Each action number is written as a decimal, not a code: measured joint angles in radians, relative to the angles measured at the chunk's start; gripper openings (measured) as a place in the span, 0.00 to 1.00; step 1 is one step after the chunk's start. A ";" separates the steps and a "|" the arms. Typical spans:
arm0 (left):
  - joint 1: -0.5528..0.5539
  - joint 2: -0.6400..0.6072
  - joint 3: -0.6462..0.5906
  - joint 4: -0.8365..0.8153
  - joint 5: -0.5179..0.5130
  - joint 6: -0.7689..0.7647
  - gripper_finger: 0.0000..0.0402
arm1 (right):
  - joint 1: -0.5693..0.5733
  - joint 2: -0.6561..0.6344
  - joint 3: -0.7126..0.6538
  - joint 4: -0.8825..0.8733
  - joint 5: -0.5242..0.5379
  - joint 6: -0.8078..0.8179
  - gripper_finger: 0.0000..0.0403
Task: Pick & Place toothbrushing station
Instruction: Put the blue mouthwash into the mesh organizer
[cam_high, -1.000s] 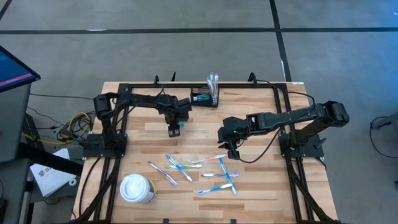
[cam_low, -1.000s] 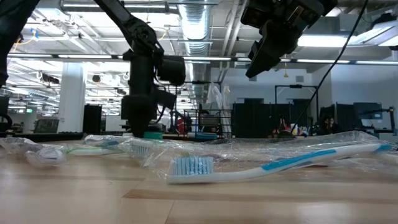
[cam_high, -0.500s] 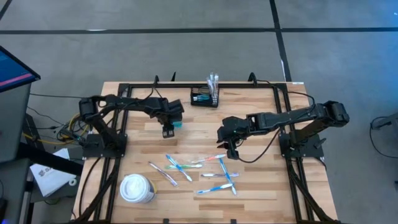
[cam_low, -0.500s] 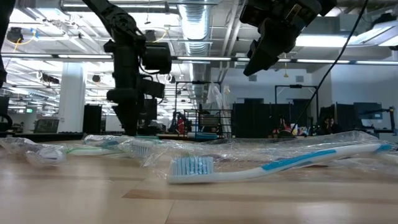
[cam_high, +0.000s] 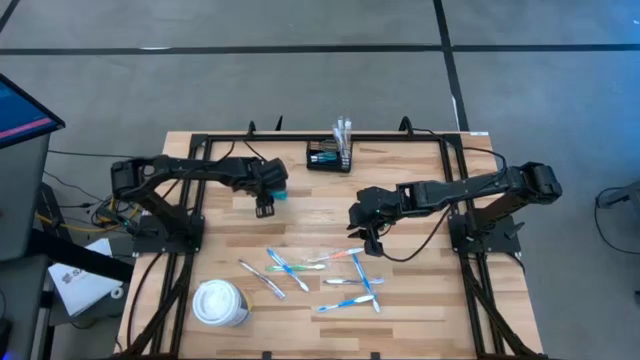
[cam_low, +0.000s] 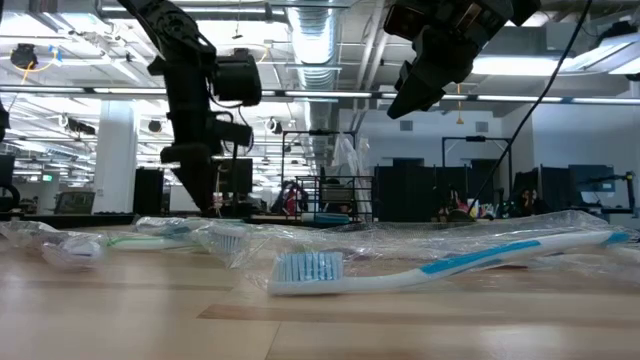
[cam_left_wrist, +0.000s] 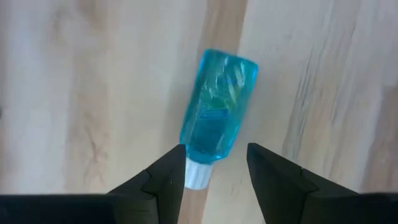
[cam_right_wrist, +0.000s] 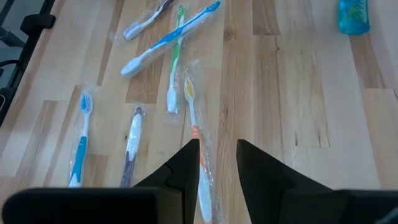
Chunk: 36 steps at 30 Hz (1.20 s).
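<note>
A white lidded paper cup (cam_high: 221, 303) stands at the table's front left. The left gripper (cam_left_wrist: 216, 168) hovers spread over a small blue transparent bottle (cam_left_wrist: 216, 111) lying flat. The black wire-mesh organiser box (cam_high: 329, 158) sits at the back centre. The right gripper (cam_right_wrist: 217, 160), fingers parted and empty, hangs above wrapped toothbrushes (cam_high: 330, 270).
</note>
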 joint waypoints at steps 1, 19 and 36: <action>0.000 -0.013 -0.004 0.008 -0.001 0.003 0.41 | 0.000 0.000 0.000 0.000 0.000 0.000 0.24; 0.064 -0.039 -0.130 0.123 -0.051 0.128 0.41 | 0.000 0.000 0.000 0.011 0.000 0.000 0.24; 0.090 0.062 -0.129 0.164 0.020 0.151 0.39 | -0.001 0.000 0.000 0.023 0.000 -0.008 0.24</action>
